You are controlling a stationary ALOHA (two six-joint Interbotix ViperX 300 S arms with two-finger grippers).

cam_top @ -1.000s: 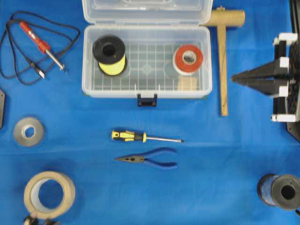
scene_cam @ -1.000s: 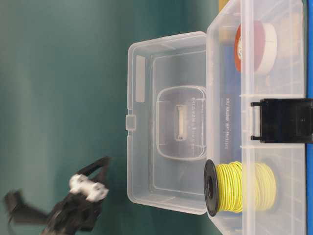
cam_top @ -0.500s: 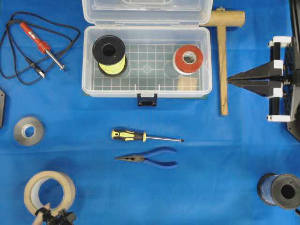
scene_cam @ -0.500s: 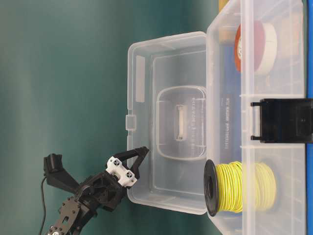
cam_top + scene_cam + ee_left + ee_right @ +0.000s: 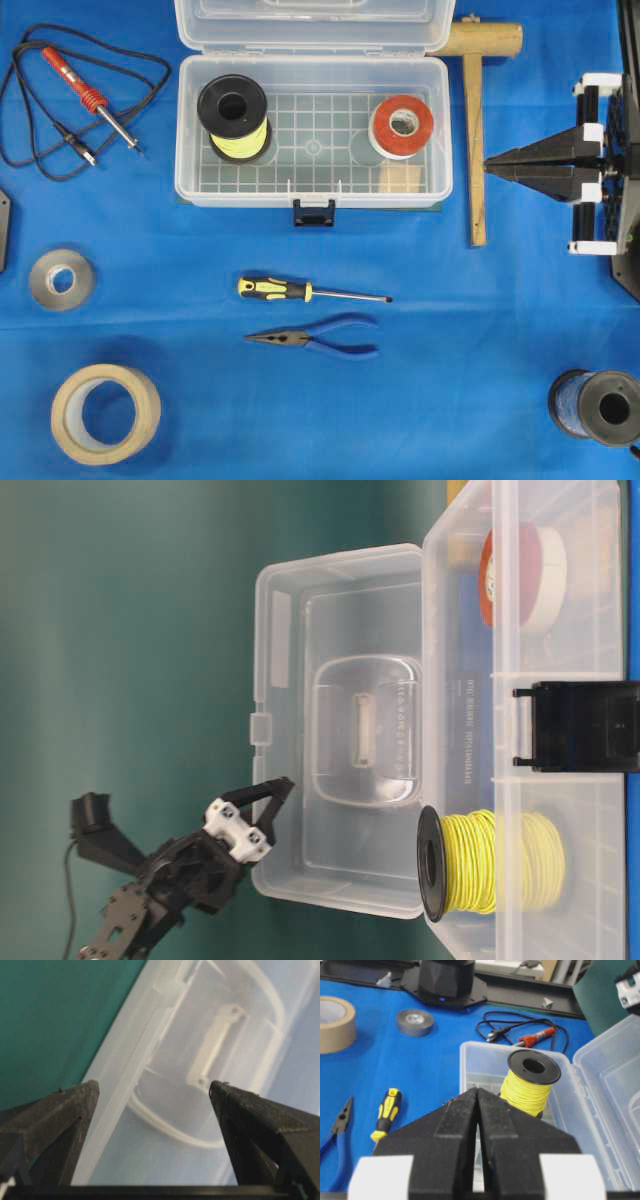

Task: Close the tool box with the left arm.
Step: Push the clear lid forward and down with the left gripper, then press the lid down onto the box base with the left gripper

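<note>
Clear plastic tool box (image 5: 313,130): at the table's far edge, lid raised. Left gripper (image 5: 262,805): jaws wide apart behind the lid, apparently positioned to push it down. Right gripper (image 5: 500,166): jaws together, parked aside.

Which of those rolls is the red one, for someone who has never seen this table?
Find the clear tool box at the top of the blue table. Inside, at its right end, lies the red roll, flat. It is red with a white core; the box's other spool is black with yellow wire.
</note>
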